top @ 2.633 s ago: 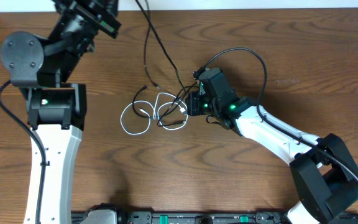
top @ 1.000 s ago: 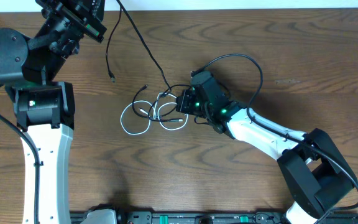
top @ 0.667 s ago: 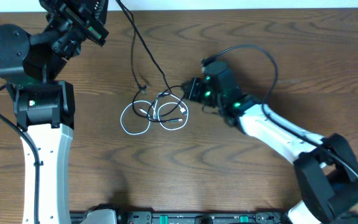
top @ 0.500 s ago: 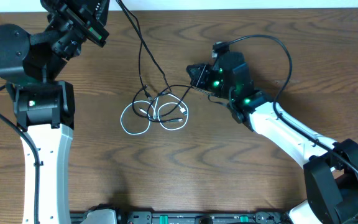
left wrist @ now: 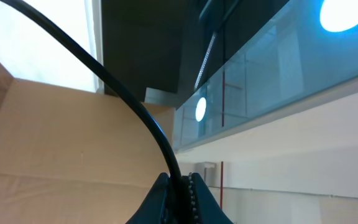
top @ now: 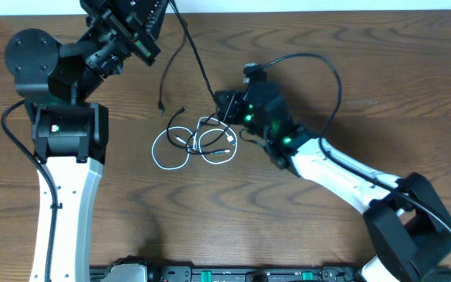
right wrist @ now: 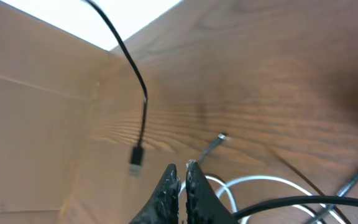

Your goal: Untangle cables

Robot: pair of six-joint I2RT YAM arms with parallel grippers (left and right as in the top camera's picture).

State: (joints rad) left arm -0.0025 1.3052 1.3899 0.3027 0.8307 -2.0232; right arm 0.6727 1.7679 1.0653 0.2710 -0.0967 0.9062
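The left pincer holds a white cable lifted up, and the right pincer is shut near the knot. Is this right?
Not fully. The cable in the left pincer is black, not white; the left wrist view shows it. The right pincer is indeed shut near the knot.

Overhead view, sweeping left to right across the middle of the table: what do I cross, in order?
left arm → white cable's left loop → right gripper → right arm
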